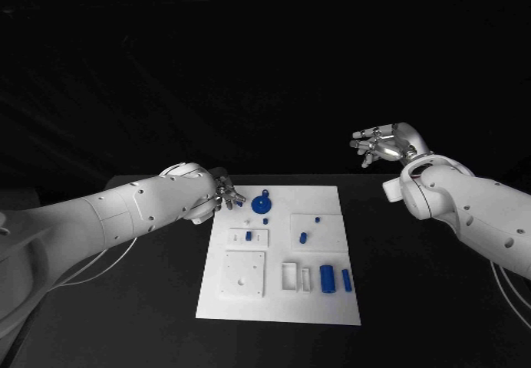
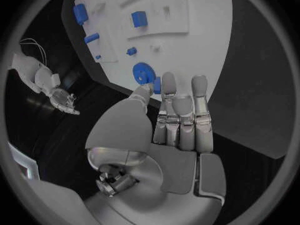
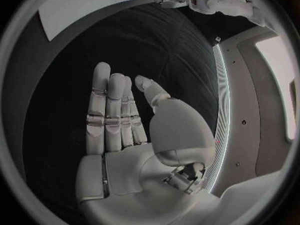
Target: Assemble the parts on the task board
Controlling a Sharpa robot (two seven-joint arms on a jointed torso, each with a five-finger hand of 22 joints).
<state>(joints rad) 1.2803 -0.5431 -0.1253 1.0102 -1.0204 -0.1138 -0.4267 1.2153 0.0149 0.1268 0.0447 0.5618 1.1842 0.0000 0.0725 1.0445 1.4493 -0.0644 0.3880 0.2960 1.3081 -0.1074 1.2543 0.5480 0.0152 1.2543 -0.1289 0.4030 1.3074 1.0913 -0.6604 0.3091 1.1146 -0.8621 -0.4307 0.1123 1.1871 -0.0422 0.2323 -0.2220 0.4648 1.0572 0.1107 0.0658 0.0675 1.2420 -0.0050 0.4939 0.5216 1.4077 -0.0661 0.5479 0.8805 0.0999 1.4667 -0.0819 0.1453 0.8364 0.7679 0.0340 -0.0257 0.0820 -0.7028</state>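
The white task board [image 1: 279,303] lies in the middle of the black table. A round blue disc part [image 1: 261,203] rests near its far left corner. My left hand [image 1: 227,196] is down at that corner, most likely with something between thumb and fingers. In the left wrist view the left hand's fingertips [image 2: 167,81] reach close to the blue disc [image 2: 144,75]; I cannot tell whether they touch it. My right hand [image 1: 383,145] is raised beyond the board's far right corner, fingers loosely spread and holding nothing. The right wrist view shows its bare palm [image 3: 125,125].
A blue cylinder [image 1: 328,277] and a blue bar [image 1: 346,280] lie near the board's front right. Small blue pieces [image 1: 250,234] sit mid-board. A white square block [image 1: 243,274] and white slotted holders [image 1: 297,276] stand at the front.
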